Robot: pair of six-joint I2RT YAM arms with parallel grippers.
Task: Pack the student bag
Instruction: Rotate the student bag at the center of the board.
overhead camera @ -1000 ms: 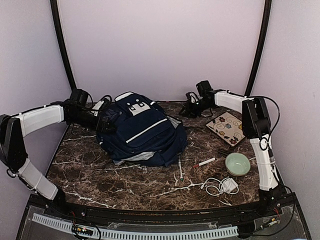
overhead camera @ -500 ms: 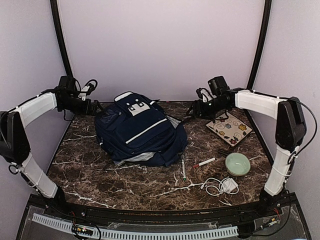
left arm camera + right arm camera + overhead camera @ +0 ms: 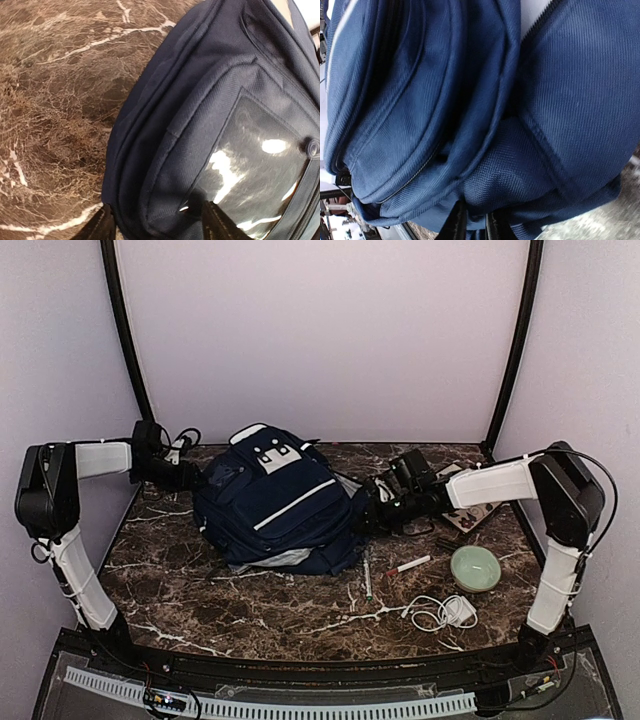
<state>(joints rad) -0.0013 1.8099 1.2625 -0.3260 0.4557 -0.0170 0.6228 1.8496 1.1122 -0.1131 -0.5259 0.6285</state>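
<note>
Right gripper point(image 3: 475, 222) has swung onto the student bag point(image 3: 280, 502) (pinching it).

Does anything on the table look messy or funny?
Yes. The backpack lies slumped flat, with grey lining poking out at its near edge. Beside it a pen and a marker lie loose at odd angles, and a white cable sits in a tangle.

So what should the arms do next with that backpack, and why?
Probably close the left gripper: it stands open around one edge of the backpack, while the right gripper pinches fabric on the opposite side. Then both could lift it.
</note>
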